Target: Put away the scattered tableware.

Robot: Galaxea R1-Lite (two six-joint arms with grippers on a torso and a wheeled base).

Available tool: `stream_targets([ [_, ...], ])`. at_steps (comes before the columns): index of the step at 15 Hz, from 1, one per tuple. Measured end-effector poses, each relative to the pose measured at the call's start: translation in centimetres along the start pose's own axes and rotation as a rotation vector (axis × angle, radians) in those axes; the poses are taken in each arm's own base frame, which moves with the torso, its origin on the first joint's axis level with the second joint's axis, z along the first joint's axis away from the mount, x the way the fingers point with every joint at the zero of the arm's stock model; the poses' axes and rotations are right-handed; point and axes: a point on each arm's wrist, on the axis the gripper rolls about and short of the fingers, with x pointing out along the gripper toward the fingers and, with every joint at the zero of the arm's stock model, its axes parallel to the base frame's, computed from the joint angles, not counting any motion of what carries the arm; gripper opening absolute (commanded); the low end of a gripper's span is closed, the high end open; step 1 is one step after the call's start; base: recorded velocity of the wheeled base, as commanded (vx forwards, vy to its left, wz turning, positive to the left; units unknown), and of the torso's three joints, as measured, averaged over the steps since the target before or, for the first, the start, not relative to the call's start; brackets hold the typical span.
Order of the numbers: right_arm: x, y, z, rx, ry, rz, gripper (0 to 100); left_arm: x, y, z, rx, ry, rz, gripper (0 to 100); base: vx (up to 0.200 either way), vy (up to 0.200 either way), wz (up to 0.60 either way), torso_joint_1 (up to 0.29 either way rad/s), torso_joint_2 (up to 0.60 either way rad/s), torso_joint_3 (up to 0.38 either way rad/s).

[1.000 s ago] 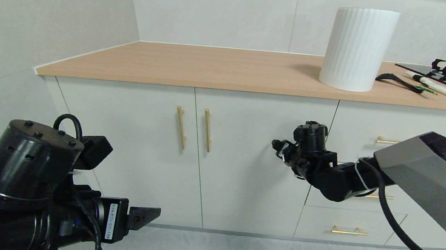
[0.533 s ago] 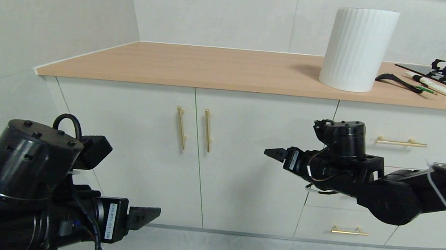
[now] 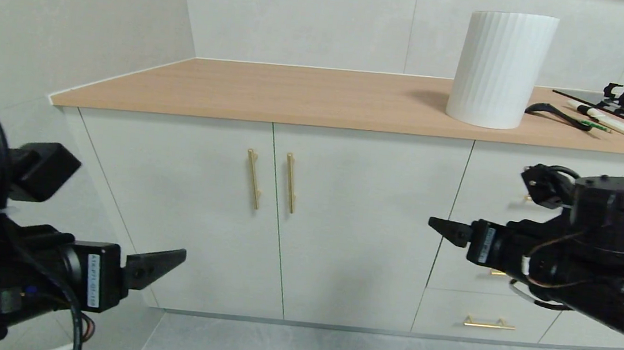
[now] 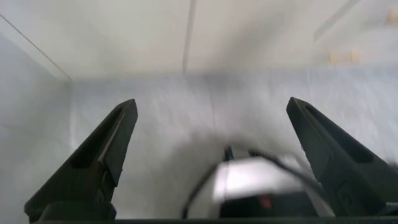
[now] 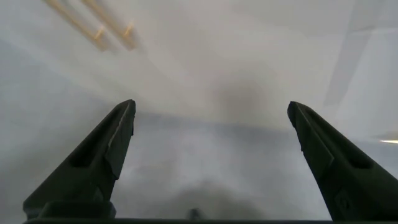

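The step, I judge, is the reach: the right gripper (image 5: pixel 211 106) should rise clear of the counter (image 3: pixel 297 95) edge before descending on a handle. Both it and the left gripper (image 4: pixel 211 104) hang low before the cabinet (image 3: pixel 341 230), jaws spread wide, empty. What seems a black spoon (image 3: pixel 559 115) and a white utensil (image 3: pixel 613 123) lie on the counter beside the white holder (image 3: pixel 500 67), well above and right of the right gripper.
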Motion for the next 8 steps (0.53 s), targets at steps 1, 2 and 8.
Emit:
stream_targets([
  [1, -2.2, -0.3, 0.1, -0.019, -0.027, -0.016, 100, -1.0, 0.5, 0.3, 0.004, -0.053, 0.016, 100, 0.000, 0.000, 0.00, 0.000, 0.00, 0.000],
  [2, -4.3, -0.7, 0.1, -0.027, -0.042, -0.027, 100, -1.8, 0.9, 0.3, 0.010, -0.087, 0.031, 100, 0.000, 0.000, 0.00, 0.000, 0.00, 0.000],
  [8, -19.5, -3.5, 0.5, -0.098, -0.280, -0.109, 100, -9.8, 5.0, -2.5, 0.172, -0.367, 0.139, 100, 0.000, 0.000, 0.00, 0.000, 0.00, 0.000],
])
